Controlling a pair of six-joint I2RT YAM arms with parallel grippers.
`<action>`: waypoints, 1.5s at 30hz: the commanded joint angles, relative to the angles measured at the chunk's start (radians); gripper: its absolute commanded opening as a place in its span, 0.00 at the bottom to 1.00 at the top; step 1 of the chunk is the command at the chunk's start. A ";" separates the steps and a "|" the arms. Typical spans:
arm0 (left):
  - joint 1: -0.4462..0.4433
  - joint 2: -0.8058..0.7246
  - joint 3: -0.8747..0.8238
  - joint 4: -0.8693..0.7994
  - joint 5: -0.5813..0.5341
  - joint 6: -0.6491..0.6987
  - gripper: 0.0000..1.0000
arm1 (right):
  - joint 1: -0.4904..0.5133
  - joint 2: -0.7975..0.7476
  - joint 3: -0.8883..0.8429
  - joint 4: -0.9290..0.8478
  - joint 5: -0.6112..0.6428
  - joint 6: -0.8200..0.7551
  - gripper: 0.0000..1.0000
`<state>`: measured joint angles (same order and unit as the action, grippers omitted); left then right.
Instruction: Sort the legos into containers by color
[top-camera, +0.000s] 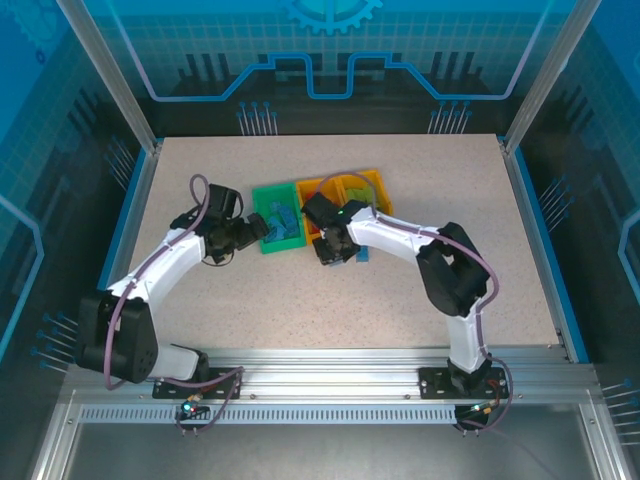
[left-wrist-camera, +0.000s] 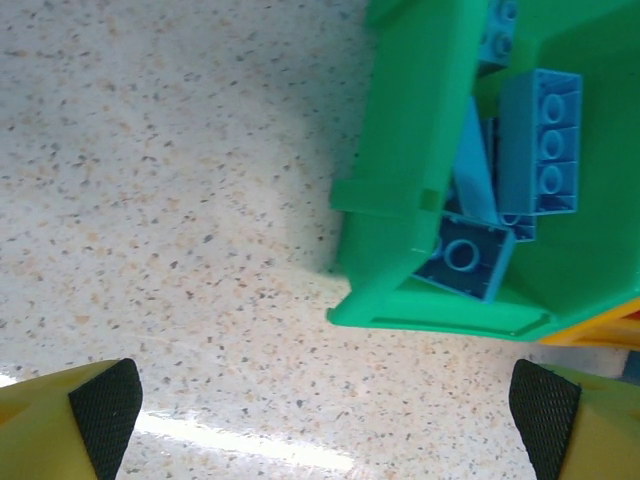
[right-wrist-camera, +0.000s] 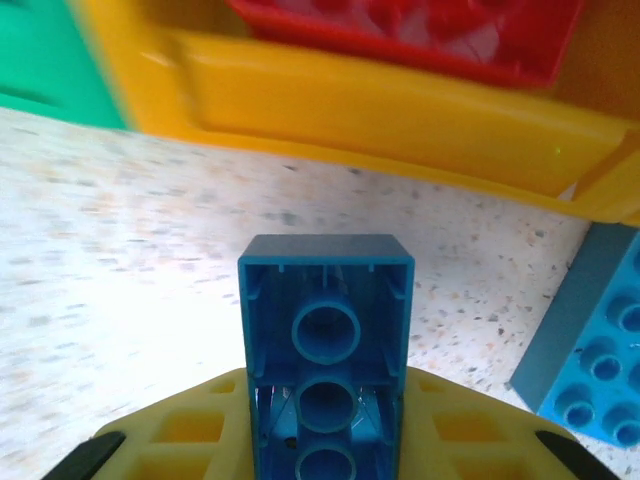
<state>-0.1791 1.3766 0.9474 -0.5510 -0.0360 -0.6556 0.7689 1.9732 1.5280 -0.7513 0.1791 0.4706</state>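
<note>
While right jaws clamp blue brick, left jaws gape.

Bright, even light; soft shadows, table glare, right-wrist motion blur

The top camera looks steeply down from the near side over the whole desk. The left wrist camera hangs close above the green bin, upper right. The right wrist camera sits low, a blue lego near its lens, facing an orange bin; green bin shared, upper left
</note>
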 joint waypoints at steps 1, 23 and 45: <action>0.016 -0.037 -0.042 0.013 0.007 -0.016 0.99 | 0.009 -0.067 0.085 0.061 -0.124 0.008 0.26; 0.018 -0.090 -0.204 0.038 0.024 -0.021 0.99 | -0.053 0.424 0.803 -0.062 -0.342 0.146 0.79; 0.017 -0.088 -0.216 0.059 0.019 -0.029 0.99 | -0.209 -0.187 -0.215 0.014 0.079 0.013 0.68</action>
<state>-0.1680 1.3106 0.7425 -0.4881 -0.0280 -0.6750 0.5613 1.7733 1.3384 -0.7300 0.2302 0.4923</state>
